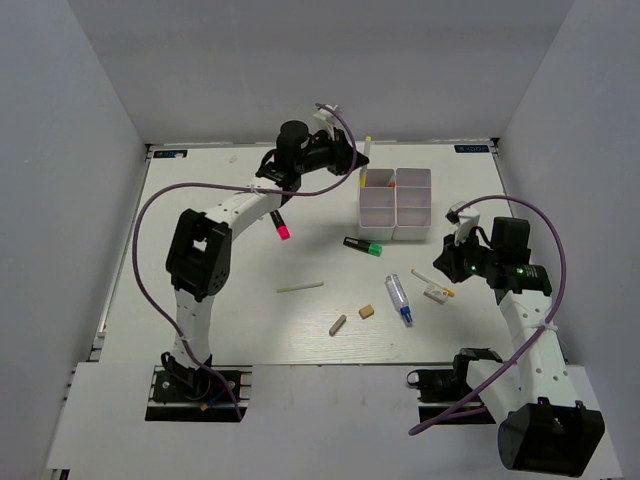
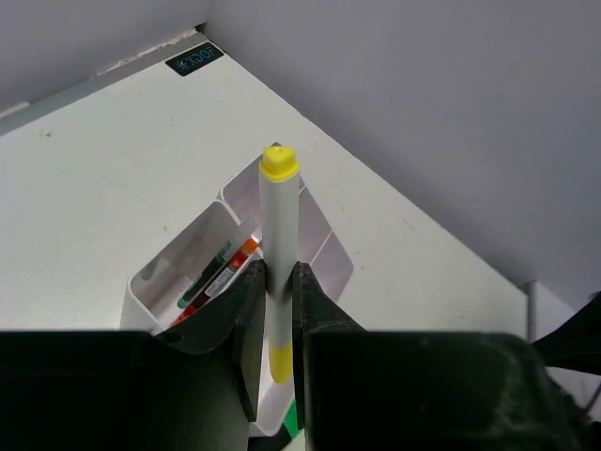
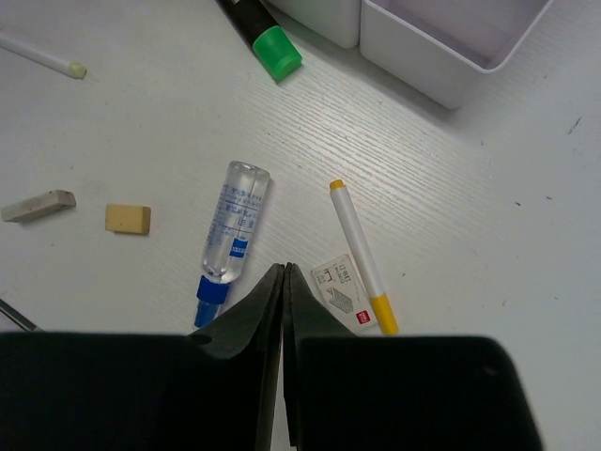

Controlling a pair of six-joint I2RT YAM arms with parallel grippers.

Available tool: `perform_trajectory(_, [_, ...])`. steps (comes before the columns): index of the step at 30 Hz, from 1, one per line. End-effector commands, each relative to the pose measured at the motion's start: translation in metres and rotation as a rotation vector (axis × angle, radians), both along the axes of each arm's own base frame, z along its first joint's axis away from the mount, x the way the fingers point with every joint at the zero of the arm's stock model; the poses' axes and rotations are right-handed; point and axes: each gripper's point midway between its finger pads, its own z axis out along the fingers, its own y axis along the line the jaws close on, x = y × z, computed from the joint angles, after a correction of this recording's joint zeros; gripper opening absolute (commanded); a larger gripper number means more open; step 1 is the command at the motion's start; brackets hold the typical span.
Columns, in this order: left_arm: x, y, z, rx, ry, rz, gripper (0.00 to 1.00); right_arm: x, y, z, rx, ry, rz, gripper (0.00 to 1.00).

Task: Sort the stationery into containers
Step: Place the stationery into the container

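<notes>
Markers (image 2: 221,268) in one white box (image 1: 412,228) compartment

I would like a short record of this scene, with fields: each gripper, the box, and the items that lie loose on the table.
left gripper: shut on a white pen with yellow ends, held over the box
right gripper: shut, empty, above the white eraser and the yellow-tipped pen
box: white, six compartments; one holds some pens
loose items: pink-ended marker, green-ended marker, blue-capped clear tube, tan eraser, grey eraser, pale stick
</notes>
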Motion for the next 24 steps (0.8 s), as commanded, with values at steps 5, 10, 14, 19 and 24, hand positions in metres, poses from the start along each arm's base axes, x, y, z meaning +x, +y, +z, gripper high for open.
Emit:
perform_trajectory(5, [0.006, -0.018, 0.045, -0.018, -0.307, -0.052, 0.00, 0.005, -0.004, 0.001, 0.002, -0.035, -0.017, 0.08])
perform_trajectory(10, [-0.001, -0.034, 0.012, 0.021, -0.278, -0.086, 0.00, 0.006, -0.006, 0.000, -0.002, -0.037, -0.025, 0.08])
perform_trajectory(14, [0.003, -0.039, -0.003, 0.034, -0.272, -0.068, 0.00, 0.008, -0.008, 0.001, 0.000, -0.034, -0.031, 0.09])
perform_trajectory(19, [0.004, -0.049, -0.022, 0.064, -0.256, -0.070, 0.01, 0.008, -0.010, -0.001, -0.001, -0.031, -0.038, 0.09])
perform_trajectory(24, [0.003, -0.059, -0.037, 0.088, -0.238, -0.073, 0.02, 0.007, -0.011, -0.003, 0.001, -0.026, -0.045, 0.10])
